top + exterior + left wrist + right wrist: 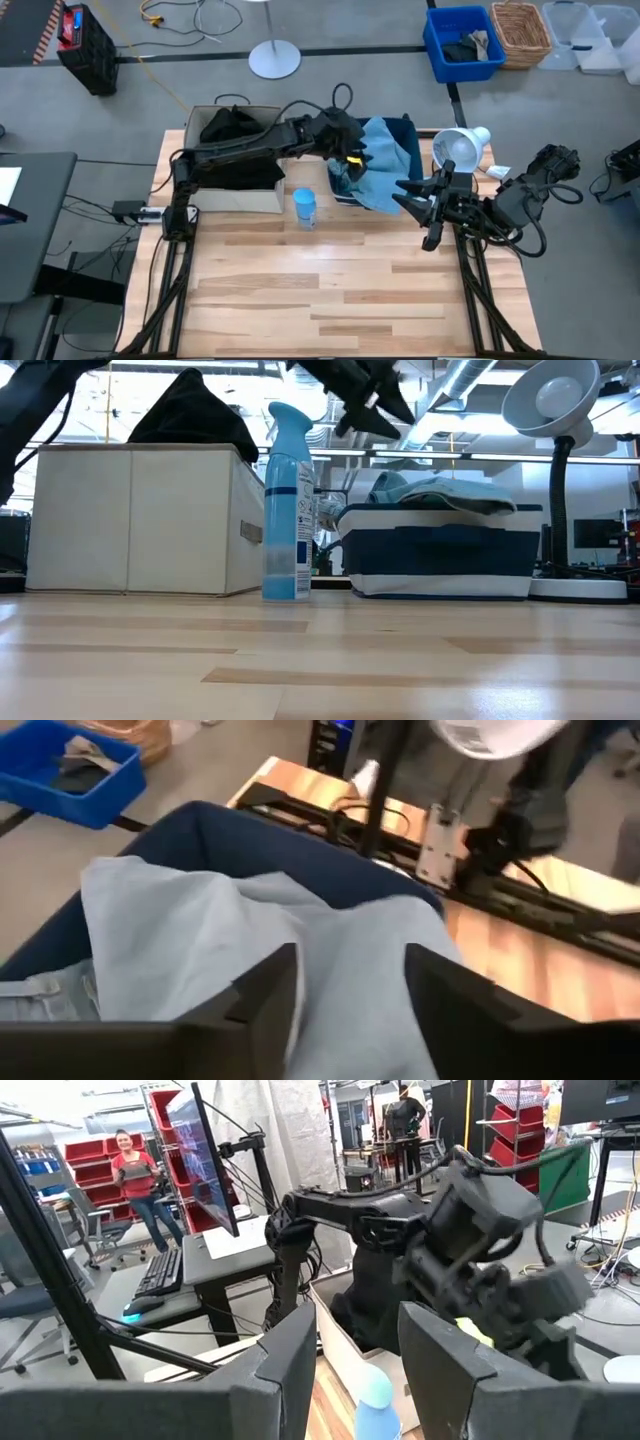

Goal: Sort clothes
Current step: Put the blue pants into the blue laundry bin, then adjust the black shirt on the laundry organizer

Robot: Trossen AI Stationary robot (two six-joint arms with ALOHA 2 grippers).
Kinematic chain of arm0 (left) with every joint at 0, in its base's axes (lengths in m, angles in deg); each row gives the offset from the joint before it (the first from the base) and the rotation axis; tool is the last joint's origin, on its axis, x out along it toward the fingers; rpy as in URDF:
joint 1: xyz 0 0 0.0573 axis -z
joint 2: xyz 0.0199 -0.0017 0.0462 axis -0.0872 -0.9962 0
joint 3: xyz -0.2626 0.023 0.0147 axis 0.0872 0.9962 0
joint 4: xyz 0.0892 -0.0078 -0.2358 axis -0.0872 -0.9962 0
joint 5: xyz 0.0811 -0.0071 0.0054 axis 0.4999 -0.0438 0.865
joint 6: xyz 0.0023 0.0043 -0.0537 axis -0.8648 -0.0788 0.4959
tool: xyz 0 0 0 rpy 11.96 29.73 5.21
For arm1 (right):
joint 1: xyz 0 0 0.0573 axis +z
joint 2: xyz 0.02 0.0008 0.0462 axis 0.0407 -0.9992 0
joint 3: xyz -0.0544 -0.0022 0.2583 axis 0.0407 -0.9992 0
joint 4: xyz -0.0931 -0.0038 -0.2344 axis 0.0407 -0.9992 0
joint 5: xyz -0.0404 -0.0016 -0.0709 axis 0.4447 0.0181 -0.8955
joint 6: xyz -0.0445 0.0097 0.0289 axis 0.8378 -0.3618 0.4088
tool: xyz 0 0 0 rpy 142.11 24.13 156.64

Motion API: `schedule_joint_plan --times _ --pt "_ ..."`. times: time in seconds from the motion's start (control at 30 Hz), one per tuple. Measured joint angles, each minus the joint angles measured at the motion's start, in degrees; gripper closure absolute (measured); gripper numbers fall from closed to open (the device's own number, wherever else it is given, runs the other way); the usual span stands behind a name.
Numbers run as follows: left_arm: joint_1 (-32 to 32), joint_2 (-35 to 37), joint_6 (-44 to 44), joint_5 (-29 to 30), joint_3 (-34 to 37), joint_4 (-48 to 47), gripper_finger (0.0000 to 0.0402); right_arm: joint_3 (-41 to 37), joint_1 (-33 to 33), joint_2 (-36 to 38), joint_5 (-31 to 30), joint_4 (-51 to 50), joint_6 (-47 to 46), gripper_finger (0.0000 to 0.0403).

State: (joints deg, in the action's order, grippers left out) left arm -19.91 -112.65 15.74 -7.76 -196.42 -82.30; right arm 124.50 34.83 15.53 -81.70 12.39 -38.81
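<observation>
1. We see the left tool point(345, 150) above the navy bin point(408, 128) at the table's point(330, 290) far edge, fingers point(262, 988) apart, nothing between them, hovering over the pale grey-blue trousers point(385, 165).
2. The trousers are heaped in the bin and spill over its near rim; in the high view a dark garment point(232, 125) sits in the beige box point(262, 196) at the far left corner. We can spot a turquoise cloth at the bin's left side.
3. The right tool point(420, 203) waits near the right edge, fingers point(285, 1350) apart, empty.
4. Risk: the trousers are big and limp, so a shallow pinch could grab one fold only and the rest would drag or slip back.
5. Risk: a trailing leg could catch the bin rim and tug the light bin, or sweep the spray bottle point(305, 207) standing just near the box and bin.
6. Risk: the desk lamp point(457, 150) stands close beside the bin, so a wide swing could knock it.
7. The low view shows the dark garment point(195, 410) mounded above the box point(130, 520) rim and the trousers point(440, 495) barely topping the bin point(440, 555); the high view hides those heights.
8. The left wrist view shows the open gap directly over cloth point(330, 940); the right wrist view shows a person point(135, 1175) far off in the room.
</observation>
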Motion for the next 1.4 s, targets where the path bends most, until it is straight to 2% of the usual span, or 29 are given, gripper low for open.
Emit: schedule_joint_plan --times 0.1,0.23,0.3,0.43,0.63,0.8,0.9,1.17,1.27,1.4 --pt "-0.83 -2.86 1.45 1.21 0.02 0.81 0.0274 0.00 0.02 -0.01 0.00 0.00 -0.13 0.0243" --pt "-1.52 -7.12 2.81 1.92 0.09 3.53 0.0372 0.00 0.92 -0.01 0.03 0.33 -0.13 0.0243" --pt "-1.91 -8.39 4.90 2.50 0.00 4.56 0.0391 0.00 1.27 -0.01 0.04 0.39 -0.13 0.0243" --pt "-3.01 -11.21 9.35 1.73 -0.11 1.30 0.0399 0.00 2.18 -0.01 0.04 1.18 -0.11 0.0243" --pt "-3.12 -14.32 10.58 0.14 -0.31 -5.87 0.0401 0.00 2.23 -0.01 0.04 1.20 -0.11 0.0243" --pt "-3.30 -16.16 12.70 -4.50 -0.30 -7.45 0.0401 0.02 2.19 0.00 0.04 1.17 -0.02 0.0243" --pt "-3.32 -16.70 11.09 -5.77 -0.28 -7.38 0.0401 0.02 2.19 0.01 0.04 1.08 0.04 0.0243" --pt "-1.94 -11.00 6.76 -6.29 -5.06 -2.74 0.0401 0.00 2.19 -0.01 0.04 0.51 0.04 0.0243" --pt "-1.10 -5.21 4.30 -3.17 -6.97 -1.50 0.0401 0.00 2.19 -0.01 0.04 0.33 0.02 0.0243" --pt "0.30 2.30 0.33 4.36 -7.30 -3.42 0.0401 0.00 2.19 -0.01 0.04 0.28 0.00 0.0243"
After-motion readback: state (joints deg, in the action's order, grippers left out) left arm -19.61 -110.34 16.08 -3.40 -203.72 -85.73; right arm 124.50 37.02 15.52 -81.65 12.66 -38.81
